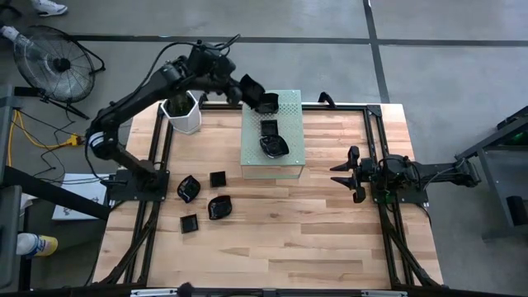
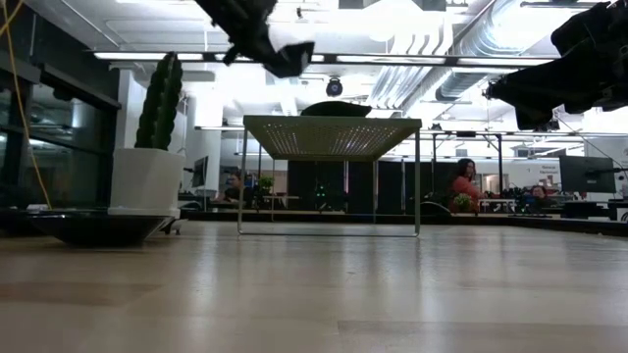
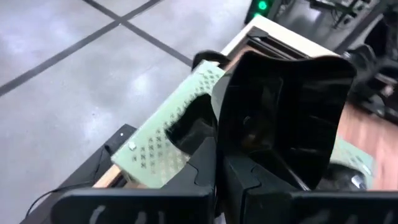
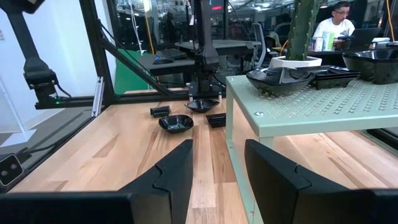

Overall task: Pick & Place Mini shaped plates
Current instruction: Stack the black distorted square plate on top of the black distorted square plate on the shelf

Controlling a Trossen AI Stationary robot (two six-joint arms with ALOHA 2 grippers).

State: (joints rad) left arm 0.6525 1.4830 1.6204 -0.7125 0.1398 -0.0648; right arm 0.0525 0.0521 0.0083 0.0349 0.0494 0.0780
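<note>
Plates are getting moved onto the green block (image 1: 272,157): three (image 1: 271,139) are already lying on top, and the left gripper (image 1: 257,97), fingers clamped on a glossy black square plate (image 3: 280,118), is hovering over the block's far edge. Four more (image 1: 205,201) are waiting on the table (image 1: 330,223). The right gripper (image 1: 340,172) is idling beside the block, fingers wide.

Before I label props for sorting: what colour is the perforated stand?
Pale green, its top dotted with small holes; the perforated stand shows best in the right wrist view.
</note>
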